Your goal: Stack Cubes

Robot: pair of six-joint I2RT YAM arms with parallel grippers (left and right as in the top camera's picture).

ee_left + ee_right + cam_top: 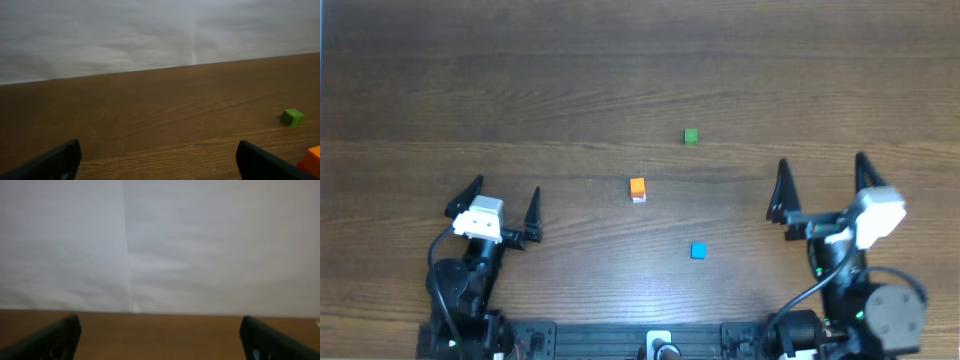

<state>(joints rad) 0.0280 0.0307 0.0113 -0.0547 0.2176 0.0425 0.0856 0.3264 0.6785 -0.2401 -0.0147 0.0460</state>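
- Your left jaws stand wide open and hold nothing, at the left side of the worktop [620, 60].
- The orange cube [637, 186] sits near the middle, between the two arms.
- The green cube [691, 136] lies farther from the bases and the blue cube [698, 251] nearer them. All three cubes are apart and only the orange one is stacked.
- Your right jaws stand wide open and hold nothing, at the right side.

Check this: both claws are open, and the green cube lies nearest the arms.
Wrong cube. The top view shows the blue cube nearest the arms; the green cube lies farthest. The left claw and right claw are both open.
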